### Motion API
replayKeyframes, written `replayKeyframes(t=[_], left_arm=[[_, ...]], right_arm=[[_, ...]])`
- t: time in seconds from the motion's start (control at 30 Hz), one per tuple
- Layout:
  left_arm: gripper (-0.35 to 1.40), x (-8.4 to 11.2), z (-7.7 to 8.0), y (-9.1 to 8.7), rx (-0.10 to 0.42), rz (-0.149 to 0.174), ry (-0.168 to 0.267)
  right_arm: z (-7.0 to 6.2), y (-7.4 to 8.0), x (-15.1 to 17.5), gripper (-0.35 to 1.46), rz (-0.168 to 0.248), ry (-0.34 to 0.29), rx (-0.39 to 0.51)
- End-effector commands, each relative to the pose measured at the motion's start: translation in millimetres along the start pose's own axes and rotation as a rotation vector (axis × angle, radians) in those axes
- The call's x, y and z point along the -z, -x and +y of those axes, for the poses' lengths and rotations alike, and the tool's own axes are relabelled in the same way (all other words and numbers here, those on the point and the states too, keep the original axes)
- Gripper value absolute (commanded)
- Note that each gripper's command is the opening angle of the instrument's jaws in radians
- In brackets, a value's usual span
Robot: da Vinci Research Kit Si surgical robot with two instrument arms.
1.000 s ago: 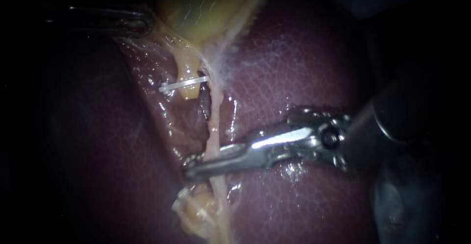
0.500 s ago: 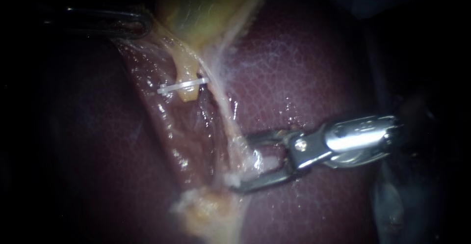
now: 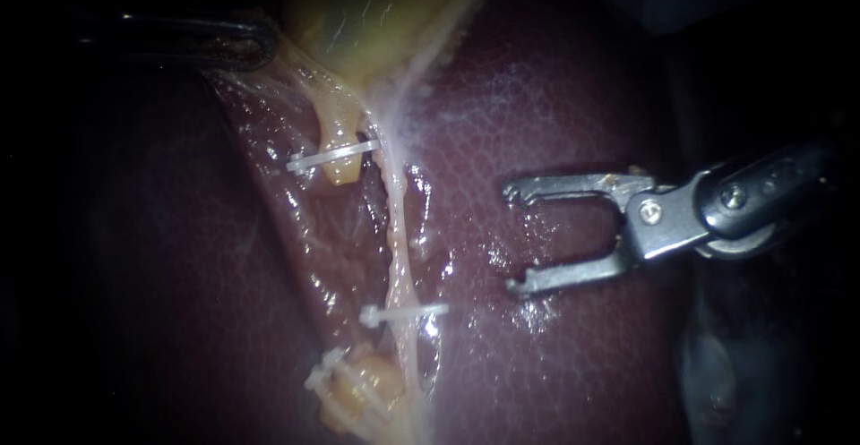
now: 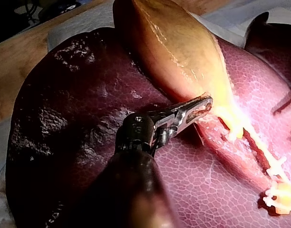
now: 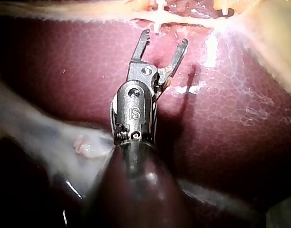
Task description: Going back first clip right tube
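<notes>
Endoscope view: white plastic clip (image 3: 403, 313) sits across the pale thin right tube (image 3: 394, 239); silver right instrument (image 3: 512, 239) stands apart, jaws wide, empty. Left wrist view: left instrument (image 4: 202, 105) pinches the yellow gallbladder (image 4: 174, 42), jaws closed on it. Right wrist view: retreat looks nearly done.

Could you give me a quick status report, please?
Right tool open, clear of right tube. Left tool shut on gallbladder. Clip across right tube. Nothing in the way.

Left instrument (image 4: 204, 104) clamped — right instrument (image 3: 512, 239) gaping
</notes>
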Motion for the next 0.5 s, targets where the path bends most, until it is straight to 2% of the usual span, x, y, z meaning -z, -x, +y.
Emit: replayKeyframes(t=[0.03, 0.17, 0.23, 0.33, 0.5], left_arm=[[-0.35, -0.1, 0.0, 0.0, 0.0, 0.0, 0.001], [-0.35, -0.6, 0.0, -0.6, -0.003, -0.004, 0.005], [-0.35, -1.4, -0.1, -1.5, -0.008, 0.006, 0.008], [-0.35, -3.7, -0.2, -3.4, -0.019, 0.02, -0.013], [-0.35, -7.0, -0.1, -6.1, -0.001, 0.043, -0.033]], right_arm=[[-0.1, -0.1, 0.0, 0.5, 0.001, 0.0, -0.002], [-0.3, -0.1, -0.1, 0.5, 0.001, 0.0, -0.001], [-0.3, 0.0, 0.0, 0.5, 0.0, 0.0, 0.0], [-0.4, 0.1, 0.2, 0.5, 0.001, 0.0, 0.0], [-0.5, 0.2, 0.5, 0.5, 0.001, -0.001, 0.001]])
